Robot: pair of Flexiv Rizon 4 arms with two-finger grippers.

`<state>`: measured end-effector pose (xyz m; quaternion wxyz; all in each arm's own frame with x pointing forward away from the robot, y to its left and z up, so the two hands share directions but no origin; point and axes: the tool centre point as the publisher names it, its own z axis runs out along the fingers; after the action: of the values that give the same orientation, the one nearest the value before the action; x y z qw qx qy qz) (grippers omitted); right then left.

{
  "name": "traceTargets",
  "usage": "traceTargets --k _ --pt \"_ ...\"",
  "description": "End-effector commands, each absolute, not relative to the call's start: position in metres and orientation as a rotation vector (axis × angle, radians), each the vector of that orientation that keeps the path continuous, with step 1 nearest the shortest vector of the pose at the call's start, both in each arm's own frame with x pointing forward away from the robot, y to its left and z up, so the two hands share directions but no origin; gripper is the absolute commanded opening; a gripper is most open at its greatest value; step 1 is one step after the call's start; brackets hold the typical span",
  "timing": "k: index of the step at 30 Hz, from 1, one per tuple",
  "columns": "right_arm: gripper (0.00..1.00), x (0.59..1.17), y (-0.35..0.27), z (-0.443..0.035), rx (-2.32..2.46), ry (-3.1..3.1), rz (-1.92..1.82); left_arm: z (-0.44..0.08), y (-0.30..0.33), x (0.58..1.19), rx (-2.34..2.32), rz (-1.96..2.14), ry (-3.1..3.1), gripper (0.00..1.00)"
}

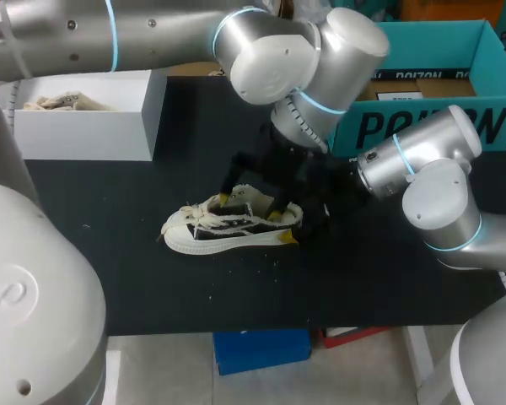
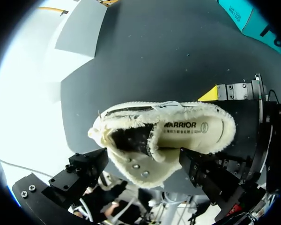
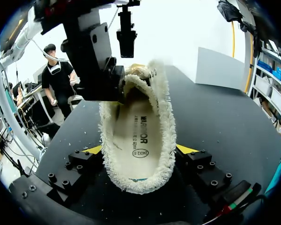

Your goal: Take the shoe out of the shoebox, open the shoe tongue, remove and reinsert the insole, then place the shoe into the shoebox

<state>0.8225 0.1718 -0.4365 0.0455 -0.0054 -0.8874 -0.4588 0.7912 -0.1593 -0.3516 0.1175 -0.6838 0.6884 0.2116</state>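
Overhead, one shoe [image 1: 228,228] stands on its sole on the black bench [image 1: 152,287], toe toward my left. This view shows part of the teal shoebox [image 1: 422,51] at the far right, and a white box [image 1: 84,131] at the far left holding a second shoe [image 1: 63,103]: two shoes, two boxes. Only the wrist views look into the shoe, where one insole [image 3: 138,136] lies flat. The right end effector [image 3: 139,150] clamps the heel collar from both sides. The left end effector [image 1: 249,207] sits over the shoe's middle; it is open, not gripping.

Robot lab, left arm [image 1: 152,34], right arm [image 1: 430,160], black table [image 1: 363,278]
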Motion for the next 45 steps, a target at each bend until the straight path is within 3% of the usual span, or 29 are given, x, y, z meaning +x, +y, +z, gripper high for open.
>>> traceTargets --k 1,12,13,15,16,18,20,45 --pt "0.0 0.823 0.174 -0.441 -0.019 -2.712 -1.397 -0.36 -0.155 0.789 -2.0 0.62 1.999 1.0" --pt "0.0 0.823 0.174 -0.441 -0.019 -2.712 -1.397 -0.368 -0.138 0.793 -2.015 0.597 1.959 0.97" --pt "0.0 0.823 0.174 -0.441 -0.019 -2.712 -1.397 -0.368 -0.137 0.794 -2.018 0.595 1.957 0.87" --pt "0.0 0.823 0.174 -0.441 -0.019 -2.712 -1.397 -0.368 -0.135 0.796 -2.019 0.592 1.955 0.48" --pt "0.0 0.823 0.174 -0.441 -0.019 -2.712 -1.397 -0.368 -0.135 0.797 -2.019 0.591 1.953 0.41" --pt "0.0 0.823 0.174 -0.441 -0.019 -2.712 -1.397 -0.368 -0.134 0.798 -2.019 0.589 1.949 0.15" --pt "0.0 0.823 0.174 -0.441 -0.019 -2.712 -1.397 -0.368 -0.133 0.8 -2.018 0.591 1.947 0.0" --pt "0.0 0.823 0.174 -0.441 -0.019 -2.712 -1.397 -0.319 -0.128 0.806 -2.026 0.391 1.993 0.0"
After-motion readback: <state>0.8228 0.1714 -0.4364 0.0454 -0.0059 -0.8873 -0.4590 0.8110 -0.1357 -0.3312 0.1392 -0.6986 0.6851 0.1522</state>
